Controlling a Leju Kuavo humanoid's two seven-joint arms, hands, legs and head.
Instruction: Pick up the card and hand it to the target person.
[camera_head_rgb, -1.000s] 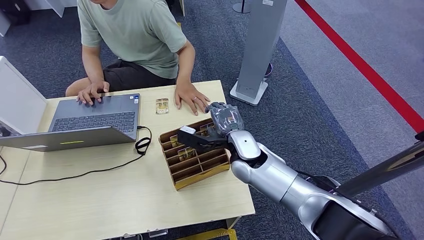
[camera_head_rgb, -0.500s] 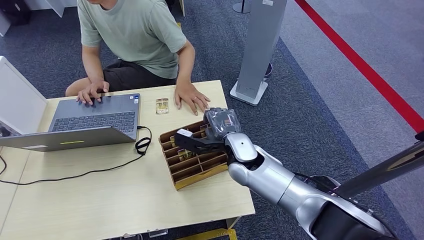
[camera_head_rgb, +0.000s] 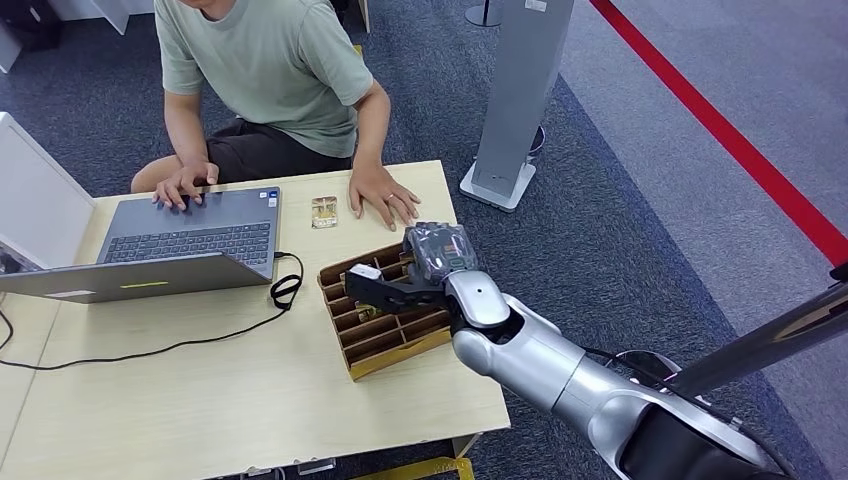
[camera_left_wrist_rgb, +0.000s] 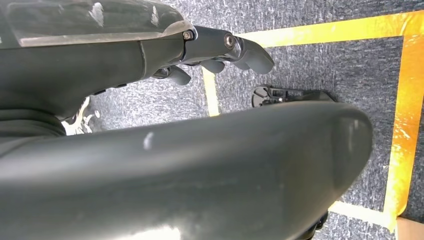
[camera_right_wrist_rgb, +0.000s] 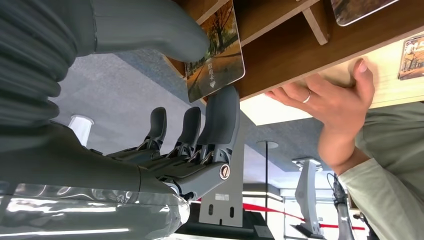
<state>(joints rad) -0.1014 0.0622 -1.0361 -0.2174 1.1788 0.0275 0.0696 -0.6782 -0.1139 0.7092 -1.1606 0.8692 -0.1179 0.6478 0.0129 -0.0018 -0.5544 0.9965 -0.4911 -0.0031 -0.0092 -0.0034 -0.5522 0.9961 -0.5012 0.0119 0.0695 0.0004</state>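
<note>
Evidently the right hand (camera_right_wrist_rgb: 165, 100) pinched a card (camera_right_wrist_rgb: 214, 52) in the divider box (camera_head_rgb: 385, 310); lifting clear seemed next.

A glossy card (camera_right_wrist_rgb: 214, 55) printed with an autumn tree scene and white lettering stands upright in a slot of the brown cardboard divider box (camera_head_rgb: 392, 338) on the light wooden table, its free edge pinched between the thumb and a dark finger of the right hand (camera_right_wrist_rgb: 165, 125); a second, similar card (camera_head_rgb: 323, 212) lies flat beside the seated person's hand (camera_head_rgb: 383, 194)
</note>
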